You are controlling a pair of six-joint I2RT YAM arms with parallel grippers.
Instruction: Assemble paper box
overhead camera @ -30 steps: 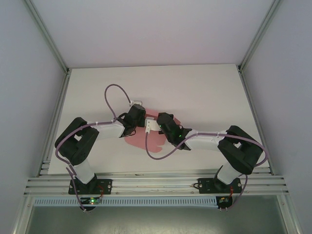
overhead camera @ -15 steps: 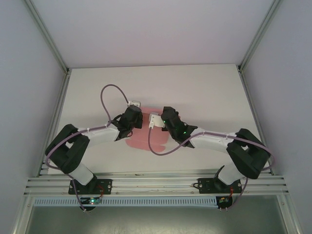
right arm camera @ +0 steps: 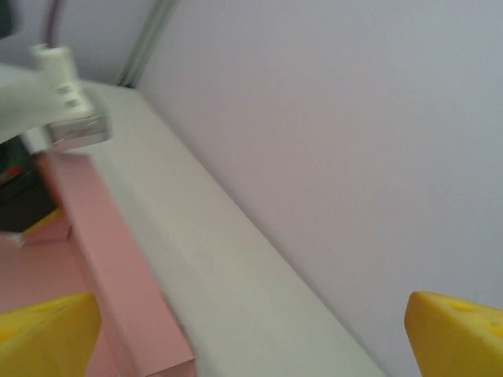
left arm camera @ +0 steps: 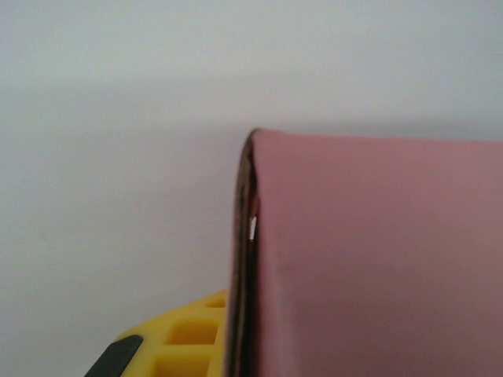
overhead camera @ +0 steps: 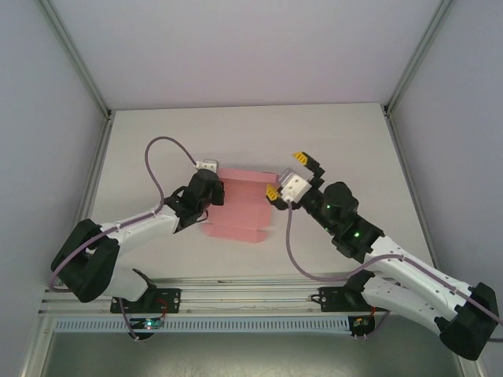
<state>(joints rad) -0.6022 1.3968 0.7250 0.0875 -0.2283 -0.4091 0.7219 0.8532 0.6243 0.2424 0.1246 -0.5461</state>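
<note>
paper box (overhead camera: 242,206) | pink card, partly folded, one panel turned up | lying mid table (overhead camera: 157,141)

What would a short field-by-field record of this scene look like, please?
Object: pink thin-card paper box, partly folded, lying on the white table
Left gripper: shut on the box's left edge
Right gripper: open, raised clear of the box, holding nothing
Task state: box not yet fully assembled
</note>
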